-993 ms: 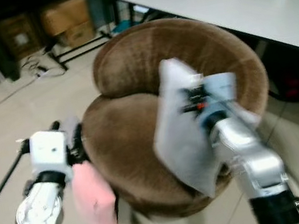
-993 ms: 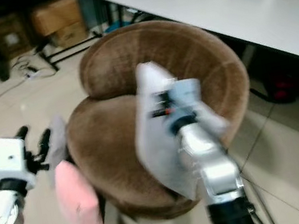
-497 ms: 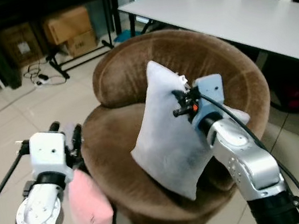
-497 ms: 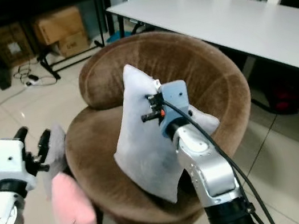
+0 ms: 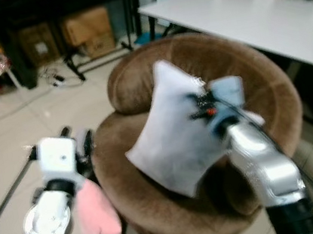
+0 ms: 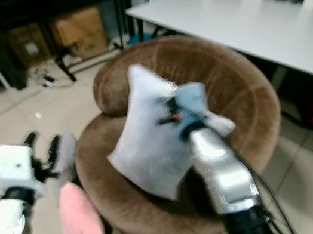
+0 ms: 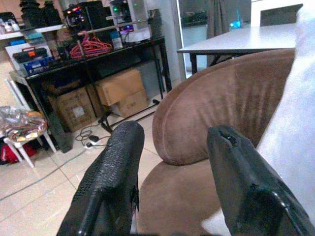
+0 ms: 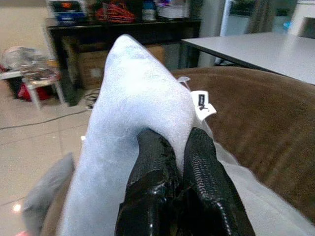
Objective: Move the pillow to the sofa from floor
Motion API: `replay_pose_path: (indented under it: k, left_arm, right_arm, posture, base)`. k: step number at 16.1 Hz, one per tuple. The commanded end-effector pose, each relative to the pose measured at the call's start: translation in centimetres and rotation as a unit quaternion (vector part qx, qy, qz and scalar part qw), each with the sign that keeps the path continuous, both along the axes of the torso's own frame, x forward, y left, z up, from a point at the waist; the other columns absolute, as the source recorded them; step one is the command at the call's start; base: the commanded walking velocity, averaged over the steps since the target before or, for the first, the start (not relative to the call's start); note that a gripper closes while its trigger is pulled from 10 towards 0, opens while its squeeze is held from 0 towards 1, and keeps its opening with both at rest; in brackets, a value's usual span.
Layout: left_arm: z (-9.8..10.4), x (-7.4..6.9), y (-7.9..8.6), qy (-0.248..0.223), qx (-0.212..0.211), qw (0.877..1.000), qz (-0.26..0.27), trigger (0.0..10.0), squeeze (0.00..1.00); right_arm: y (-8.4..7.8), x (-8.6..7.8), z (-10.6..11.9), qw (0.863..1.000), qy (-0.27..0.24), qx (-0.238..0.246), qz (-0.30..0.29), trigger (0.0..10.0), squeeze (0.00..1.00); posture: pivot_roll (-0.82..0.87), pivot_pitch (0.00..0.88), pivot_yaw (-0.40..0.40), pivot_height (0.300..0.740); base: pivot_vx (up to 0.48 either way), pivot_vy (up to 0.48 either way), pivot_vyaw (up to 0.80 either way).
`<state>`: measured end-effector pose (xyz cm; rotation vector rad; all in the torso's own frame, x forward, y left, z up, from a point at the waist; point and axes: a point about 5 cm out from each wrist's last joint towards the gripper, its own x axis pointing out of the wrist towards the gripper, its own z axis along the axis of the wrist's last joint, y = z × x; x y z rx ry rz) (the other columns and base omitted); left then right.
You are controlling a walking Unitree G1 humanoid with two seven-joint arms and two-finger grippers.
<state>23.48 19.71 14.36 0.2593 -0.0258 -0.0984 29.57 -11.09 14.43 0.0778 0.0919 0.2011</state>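
A: Item: white pillow (image 5: 174,132), pinched in the right gripper (image 8: 170,147), held above the brown sofa (image 5: 155,178) seat. Left gripper (image 7: 172,147): fingers spread, empty.

B: Step: placing. Next, probably: lower onto seat, unclench.

floor (image 5: 3,144): sofa (image 5: 246,77), pink pillow (image 5: 100,227) | boxes (image 5: 90,31)

A long white table (image 5: 259,14) stands at two o'clock. Cardboard boxes (image 5: 88,31) sit under a black shelving unit (image 7: 93,54) at eleven o'clock, with cables (image 5: 59,79) on the tiled floor (image 5: 2,138) before them. A pink cushion (image 5: 98,227) and a grey cushion (image 6: 65,157) lean at eight o'clock.
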Motion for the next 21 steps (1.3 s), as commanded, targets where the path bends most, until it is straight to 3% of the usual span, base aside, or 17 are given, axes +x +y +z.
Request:
replay_pose_path:
  k: [1,7,12,17,21]
  left_arm:
    - [0.4,0.1,0.4,-0.006,0.006,1.000,0.006,10.0,0.00]
    - [0.4,0.1,0.4,-0.005,0.008,1.000,0.006,10.0,0.00]
    - [-0.1,-0.2,0.0,0.017,0.033,0.999,-0.028,10.0,0.00]
    - [-0.7,-0.8,-0.5,0.051,0.039,0.995,-0.076,10.0,0.00]
    - [-0.8,-1.0,-0.6,0.053,0.042,0.995,-0.076,10.0,0.00]
  right_arm:
    - [1.0,0.2,1.6,0.999,-0.036,0.013,0.015,10.0,0.00]
    - [1.6,0.2,2.1,0.999,-0.037,0.007,0.038,10.0,0.00]
    - [3.3,1.8,3.6,0.996,-0.022,-0.025,0.081,10.0,0.00]
    - [8.6,3.5,5.2,0.980,0.005,-0.026,0.197,10.0,0.00]
    - [10.2,5.6,7.1,0.978,0.013,-0.014,0.209,10.0,0.00]
  posture:
    - [0.05,0.000,-0.051,0.740]
    - [0.05,0.000,-0.050,0.740]
    - [0.05,0.000,-0.053,0.740]
    - [0.06,0.000,-0.052,0.740]
    - [0.07,0.000,-0.069,0.740]
  base:
    - [0.307,0.000,0.00]
    - [0.305,0.000,0.00]
    - [0.055,0.000,0.00]
    - [0.000,0.000,0.00]
    - [0.000,0.000,0.00]
